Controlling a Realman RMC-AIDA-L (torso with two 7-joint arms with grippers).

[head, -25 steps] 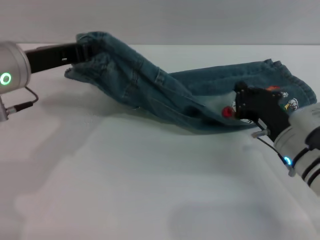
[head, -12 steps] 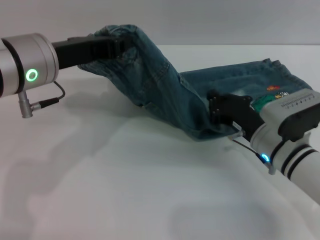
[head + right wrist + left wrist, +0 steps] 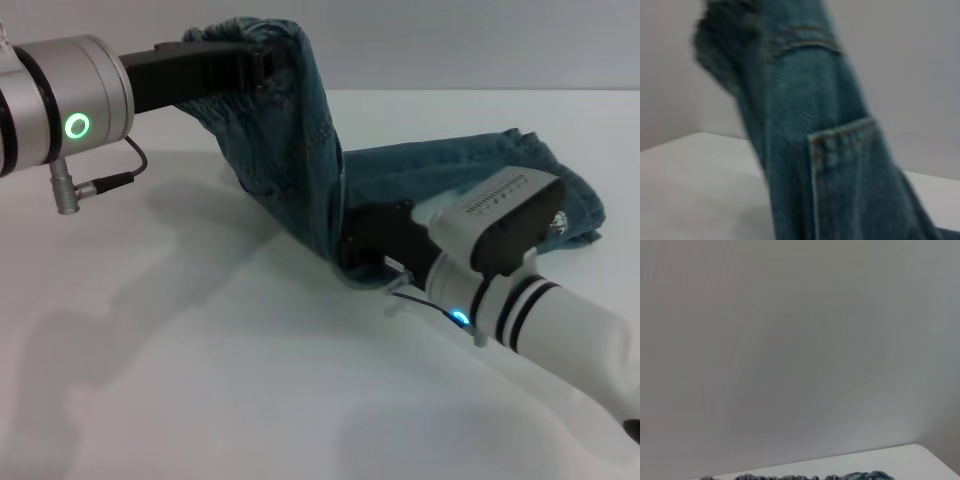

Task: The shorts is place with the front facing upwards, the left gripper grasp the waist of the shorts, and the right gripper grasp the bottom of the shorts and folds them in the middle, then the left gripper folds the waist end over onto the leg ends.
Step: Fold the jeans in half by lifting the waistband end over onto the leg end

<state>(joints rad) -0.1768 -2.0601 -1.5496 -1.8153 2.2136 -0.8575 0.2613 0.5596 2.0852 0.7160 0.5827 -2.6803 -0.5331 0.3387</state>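
Overhead, the left gripper (image 3: 262, 62) holds the shorts (image 3: 300, 160) lifted.

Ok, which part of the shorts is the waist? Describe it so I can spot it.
Start at the white table and follow the shorts up from it. The waist of the shorts is the raised end, hanging from the left gripper on the green-lit arm. Its gathered, ruffled band sets it apart from the flat denim below.
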